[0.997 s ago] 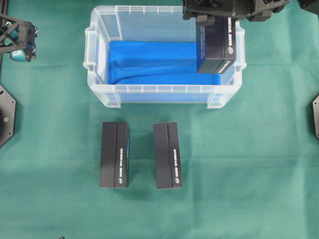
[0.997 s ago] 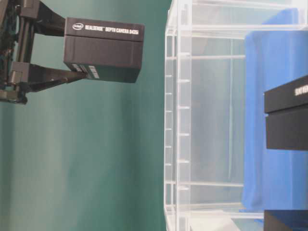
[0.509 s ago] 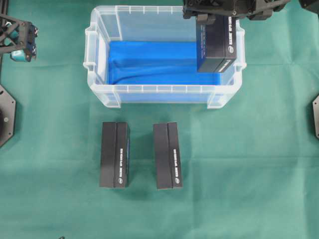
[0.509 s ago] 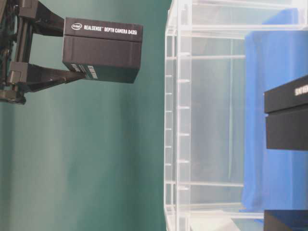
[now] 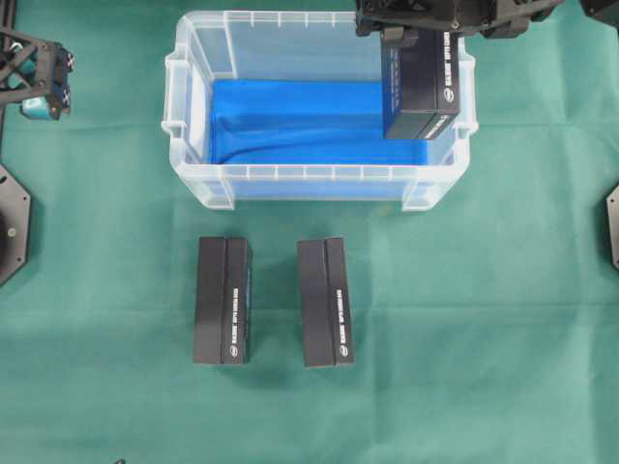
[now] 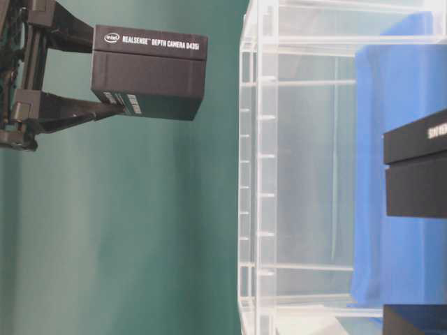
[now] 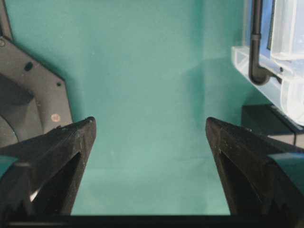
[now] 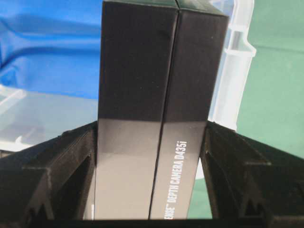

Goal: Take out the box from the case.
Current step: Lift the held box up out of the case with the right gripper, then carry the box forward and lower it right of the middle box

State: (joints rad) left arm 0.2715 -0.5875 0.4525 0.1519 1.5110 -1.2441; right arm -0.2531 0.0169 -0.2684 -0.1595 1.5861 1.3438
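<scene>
From overhead, the right gripper (image 5: pixel 418 39) at the upper right clamped a matte black rectangular box (image 5: pixel 419 87) over the right end of the translucent ribbed-rim case (image 5: pixel 319 179), whose bottom was lined with creased blue cloth (image 5: pixel 290 121), while two more black boxes (image 5: pixel 222 300) (image 5: pixel 325 302) lay side by side on open green felt (image 5: pixel 484 338) below it and the left gripper (image 5: pixel 44 82) sat well apart at the upper left edge. In the sideways table-level view the held box hung clear of the case's rim with bare green between them. The left wrist view showed its dark, wedge-shaped fingers (image 7: pixel 61 156) spread wide over empty felt, and the right wrist view showed the box's smooth faces pressed between both ridged fingers (image 8: pixel 71 166).
</scene>
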